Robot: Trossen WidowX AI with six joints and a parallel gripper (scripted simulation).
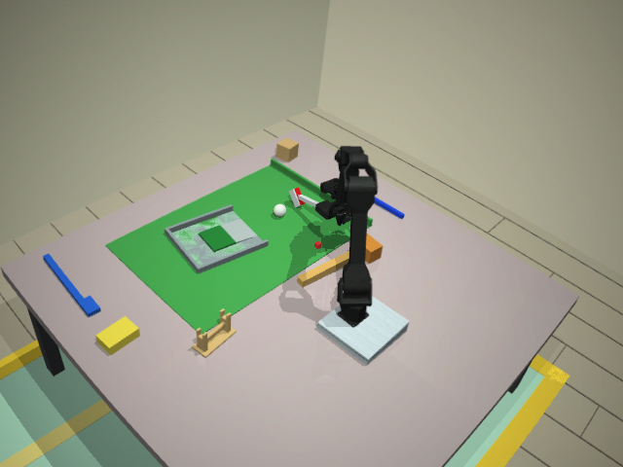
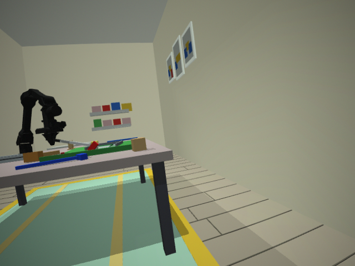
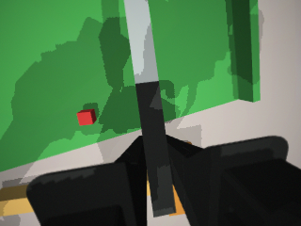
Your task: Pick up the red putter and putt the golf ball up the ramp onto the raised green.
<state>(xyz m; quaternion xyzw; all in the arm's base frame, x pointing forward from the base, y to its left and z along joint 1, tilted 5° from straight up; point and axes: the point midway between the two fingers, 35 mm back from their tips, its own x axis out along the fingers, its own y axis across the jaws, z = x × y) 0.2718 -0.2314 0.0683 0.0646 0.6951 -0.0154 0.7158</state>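
Claw (image 1: 336,209) is clamped on the dark grip end of the putter (image 1: 304,197), w/ the shaft running out ahead of it across the green mat (image 1: 151,261). In the wrist view the fingers sit either side of the dark handle; the grey shaft goes straight up & away from them. Red putter head (image 1: 295,195) is at the far end of the shaft, low over the mat; can't tell if it touches.

Golf ball (image 1: 279,209) lies on the mat just beyond the putter head, close but apart from it. Ramp w/ grey-walled raised green (image 1: 217,237) is further on past the ball, same direction away from the claw.

Small red cube (image 1: 317,244) sits on the mat below & slightly to one side of the claw, in the arm's shadow. Orange block (image 1: 374,248) and tan bar (image 1: 321,271) lie on the worktop (image 1: 453,321) behind the claw, near the arm's base side. Blue stick (image 1: 388,206) pokes out behind the arm, off the mat edge.
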